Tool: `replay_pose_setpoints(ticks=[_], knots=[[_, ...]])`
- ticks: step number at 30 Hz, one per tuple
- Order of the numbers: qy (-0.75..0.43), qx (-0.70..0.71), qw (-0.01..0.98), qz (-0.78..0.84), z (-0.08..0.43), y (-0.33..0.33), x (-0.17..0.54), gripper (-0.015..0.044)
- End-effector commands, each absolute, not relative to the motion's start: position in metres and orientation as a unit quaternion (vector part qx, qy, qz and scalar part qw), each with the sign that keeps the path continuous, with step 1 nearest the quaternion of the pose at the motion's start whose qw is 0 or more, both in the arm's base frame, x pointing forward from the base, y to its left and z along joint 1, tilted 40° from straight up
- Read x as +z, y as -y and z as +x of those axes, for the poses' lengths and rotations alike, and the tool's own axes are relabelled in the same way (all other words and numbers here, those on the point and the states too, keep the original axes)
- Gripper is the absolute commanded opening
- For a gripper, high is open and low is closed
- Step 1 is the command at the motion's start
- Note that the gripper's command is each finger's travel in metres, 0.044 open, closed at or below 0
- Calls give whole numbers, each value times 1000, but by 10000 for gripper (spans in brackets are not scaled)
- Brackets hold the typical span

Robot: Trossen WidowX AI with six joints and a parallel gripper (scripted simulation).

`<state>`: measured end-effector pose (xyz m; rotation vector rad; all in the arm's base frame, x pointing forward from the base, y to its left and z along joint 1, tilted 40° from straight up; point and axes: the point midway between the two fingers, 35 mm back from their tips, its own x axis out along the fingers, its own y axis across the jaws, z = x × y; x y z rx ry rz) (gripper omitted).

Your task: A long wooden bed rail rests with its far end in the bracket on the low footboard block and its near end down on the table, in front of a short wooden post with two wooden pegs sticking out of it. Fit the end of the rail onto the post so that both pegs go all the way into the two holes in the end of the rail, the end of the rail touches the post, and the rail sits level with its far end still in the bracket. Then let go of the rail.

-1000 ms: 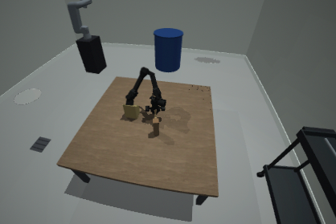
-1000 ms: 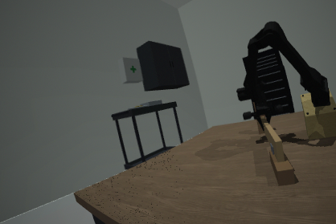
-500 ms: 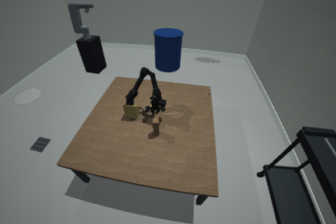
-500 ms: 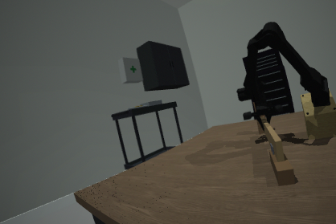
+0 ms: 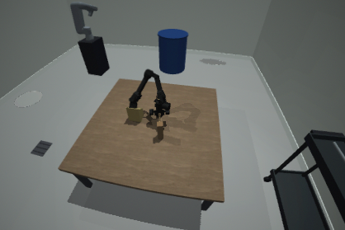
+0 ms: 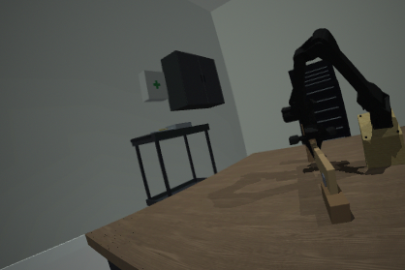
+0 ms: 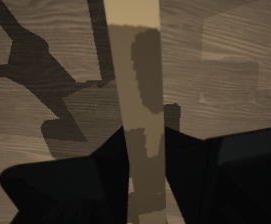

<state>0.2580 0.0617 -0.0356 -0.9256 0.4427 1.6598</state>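
The long pale wooden rail (image 6: 327, 166) (image 7: 138, 75) runs from the fingers to the low brown footboard block (image 6: 337, 209) (image 5: 160, 133). In the exterior view its far end sits at the top of that block; the bracket is not clearly seen. My gripper (image 6: 314, 141) (image 5: 160, 114) (image 7: 138, 127) is shut on the rail near its other end, one dark finger on each side. A small brown upright piece (image 6: 310, 156), perhaps the post, shows just under the gripper. The pegs, the holes and any contact between rail and post are hidden by the fingers or too small to tell.
The arm's yellowish base block (image 5: 134, 115) (image 6: 379, 146) stands beside the rail on the wooden table (image 5: 111, 152) (image 6: 203, 237). The arm arches over from it, and its shadow falls across the table. A blue barrel (image 5: 172, 51) and a dark cart (image 5: 295, 194) stand off the table.
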Motion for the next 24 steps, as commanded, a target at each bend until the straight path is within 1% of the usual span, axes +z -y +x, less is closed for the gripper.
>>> replay_pose_setpoints(ticks=[1, 24], knots=[[-187, 701, 563, -395, 261, -58, -35, 0], [-187, 701, 563, -395, 263, -54, -39, 0]])
